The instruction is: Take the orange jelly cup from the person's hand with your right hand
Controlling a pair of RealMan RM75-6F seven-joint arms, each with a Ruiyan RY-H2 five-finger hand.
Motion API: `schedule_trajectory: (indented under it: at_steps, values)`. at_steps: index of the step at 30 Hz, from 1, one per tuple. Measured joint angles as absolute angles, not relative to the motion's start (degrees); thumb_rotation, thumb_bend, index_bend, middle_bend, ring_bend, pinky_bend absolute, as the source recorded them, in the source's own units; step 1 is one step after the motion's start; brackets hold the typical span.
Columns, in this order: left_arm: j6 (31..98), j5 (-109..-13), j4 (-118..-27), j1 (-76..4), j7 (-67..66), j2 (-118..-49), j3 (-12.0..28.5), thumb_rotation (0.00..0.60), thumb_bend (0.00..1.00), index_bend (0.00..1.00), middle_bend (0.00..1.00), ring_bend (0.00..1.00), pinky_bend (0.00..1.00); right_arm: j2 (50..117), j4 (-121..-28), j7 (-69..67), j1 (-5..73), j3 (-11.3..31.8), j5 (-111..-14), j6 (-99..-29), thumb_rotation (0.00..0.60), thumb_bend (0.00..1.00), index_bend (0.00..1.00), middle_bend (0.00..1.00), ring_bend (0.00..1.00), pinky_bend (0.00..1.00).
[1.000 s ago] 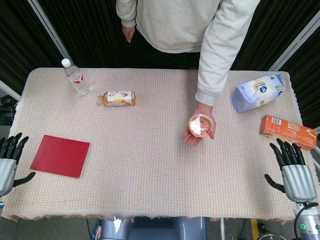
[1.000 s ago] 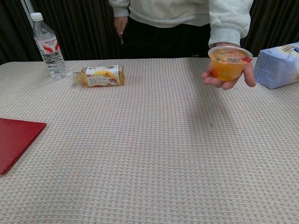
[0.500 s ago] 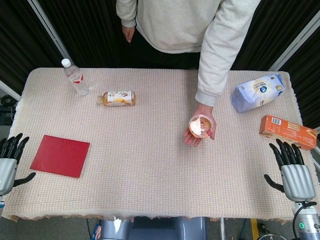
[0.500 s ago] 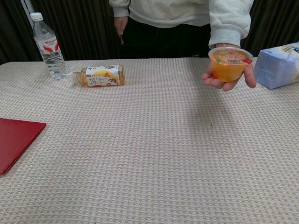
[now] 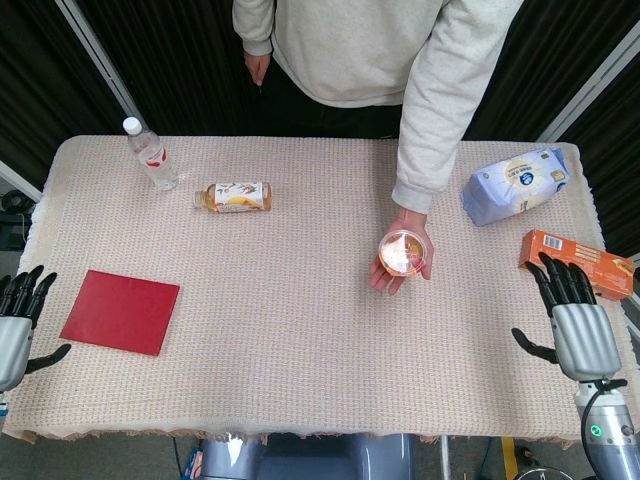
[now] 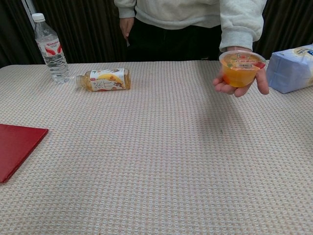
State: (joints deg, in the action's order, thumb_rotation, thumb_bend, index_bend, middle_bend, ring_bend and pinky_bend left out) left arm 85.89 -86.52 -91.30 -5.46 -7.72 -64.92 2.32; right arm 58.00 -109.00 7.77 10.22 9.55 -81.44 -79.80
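Note:
The orange jelly cup (image 5: 404, 252) (image 6: 241, 69) rests upright in the person's hand (image 5: 397, 270) (image 6: 238, 87), held above the table right of centre. My right hand (image 5: 578, 330) hovers at the table's right edge, fingers spread and empty, well to the right of the cup. At the left edge my left hand (image 5: 17, 322) is also spread and holds nothing. Neither hand shows in the chest view.
An orange box (image 5: 576, 263) lies just beyond my right hand, a blue-white bag (image 5: 516, 184) (image 6: 292, 67) behind it. A tea bottle (image 5: 233, 196) lies on its side, a water bottle (image 5: 151, 154) stands far left, and a red sheet (image 5: 120, 311) lies near left.
My right hand has moved forward and slightly inward along the right edge, its fingertips now reaching the orange box. The person's hand with the cup has barely shifted. My left hand is still.

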Motion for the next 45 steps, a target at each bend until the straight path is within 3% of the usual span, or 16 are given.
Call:
schedule_trajectory:
  at_steps: [5,11,21,32,45]
  values:
    - [85.9,-86.2,-91.3,-5.5,-6.8,-64.9,2.5,0.600,0.11,0.00,0.00,0.00,0.00,52.8,-117.5,10.5,16.8,14.5,-68.5,-70.5,0.600,0.13,0.08,0.00,0.00,0.00]
    - [85.3,-86.0,-91.5,-5.6,-6.1,-64.7,2.5,0.600,0.11,0.00,0.00,0.00,0.00,50.1,-121.2,18.8,27.2,18.3,-49.7,-62.0,0.600,0.13,0.08,0.00,0.00,0.00]
    - [85.0,-86.0,-91.8,-5.7,-5.6,-64.3,2.4,0.600,0.11,0.00,0.00,0.00,0.00,55.0,-121.4,33.4,44.9,20.5,-25.1,-60.4,0.600,0.13,0.08,0.00,0.00,0.00]
    - [84.9,-85.8,-92.2,-5.8,-5.1,-64.1,2.5,0.600,0.11,0.00,0.00,0.00,0.00,62.0,-119.3,39.0,53.4,19.6,-13.6,-63.0,0.600,0.14,0.08,0.00,0.00,0.00]
    - [84.5,-85.6,-92.6,-5.8,-4.8,-63.8,2.3,0.600,0.11,0.00,0.00,0.00,0.00,68.4,-114.1,39.9,56.3,17.5,-14.1,-66.3,0.600,0.14,0.08,0.00,0.00,0.00]
